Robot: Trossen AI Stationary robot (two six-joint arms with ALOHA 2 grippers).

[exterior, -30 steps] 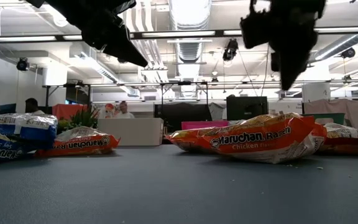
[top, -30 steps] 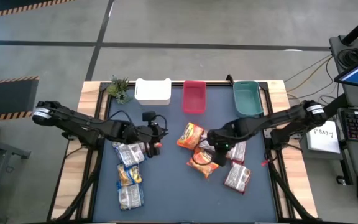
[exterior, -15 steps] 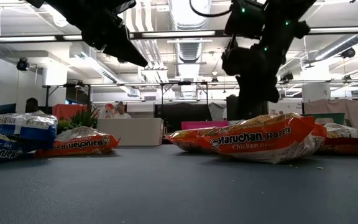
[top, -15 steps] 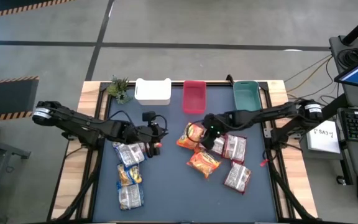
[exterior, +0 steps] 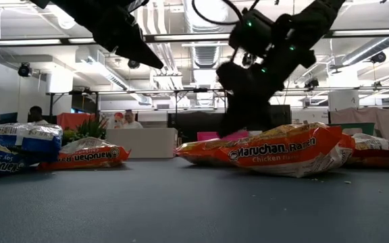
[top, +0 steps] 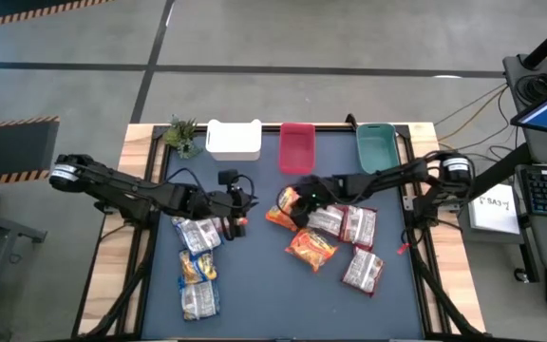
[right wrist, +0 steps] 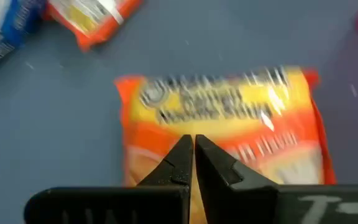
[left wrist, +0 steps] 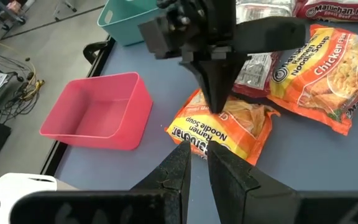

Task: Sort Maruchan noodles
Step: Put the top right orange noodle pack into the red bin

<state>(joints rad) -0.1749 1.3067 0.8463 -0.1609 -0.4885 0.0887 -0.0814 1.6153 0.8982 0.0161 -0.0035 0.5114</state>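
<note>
An orange noodle packet (top: 281,209) (left wrist: 225,127) lies flat on the blue mat in front of the pink bin. My right gripper (top: 299,201) (left wrist: 219,107) (right wrist: 193,140) stands over it, shut. Another orange packet (top: 311,249) and silvery-red packets (top: 359,226) (top: 362,271) lie to its right and nearer. Blue-yellow packets (top: 198,268) lie on the mat's left. My left gripper (top: 241,207) (left wrist: 197,149) hovers left of centre, its fingers a narrow gap apart, holding nothing. An orange packet (exterior: 86,156) lies below it, mostly hidden in the high view. My right gripper meets the orange packet with its shut fingertips (left wrist: 219,102) on the top face near its middle. The fingers come from above, slanting in from the table's right. The packet lies flat on the mat.
White bin (top: 233,140), pink bin (top: 297,147) and teal bin (top: 378,150) stand in a row along the far edge, with a small green plant (top: 183,136) at the far left corner. Bare mat lies at the near middle, between the two groups of packets.
My right gripper has travelled from over the middle packets toward the table's far-left and come down onto the orange packet in front of the pink bin. That packet has shifted slightly toward the left. My left arm has kept still.
</note>
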